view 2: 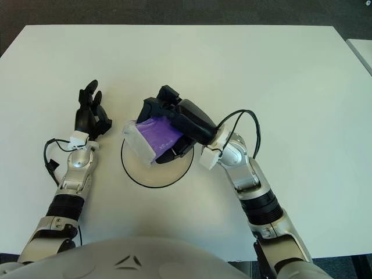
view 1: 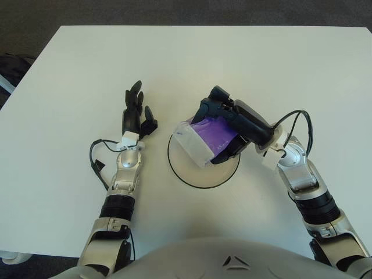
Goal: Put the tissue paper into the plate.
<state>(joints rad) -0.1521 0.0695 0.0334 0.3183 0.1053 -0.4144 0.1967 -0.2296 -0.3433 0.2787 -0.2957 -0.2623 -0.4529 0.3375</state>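
The tissue paper (view 1: 204, 138) is a purple and white soft pack. My right hand (view 1: 229, 123) is shut on it and holds it tilted right over the round black-rimmed plate (view 1: 187, 174), its white end low at the plate's left side. Whether the pack touches the plate I cannot tell. The plate sits on the white table, just in front of me at the centre. My left hand (view 1: 136, 114) shows to the left of the plate with its fingers spread and nothing in them.
The white table (view 1: 75, 70) spreads wide around the plate. A black cable (view 1: 96, 163) loops beside my left wrist, and another (view 1: 302, 125) arcs over my right wrist. Dark floor lies beyond the far table edge.
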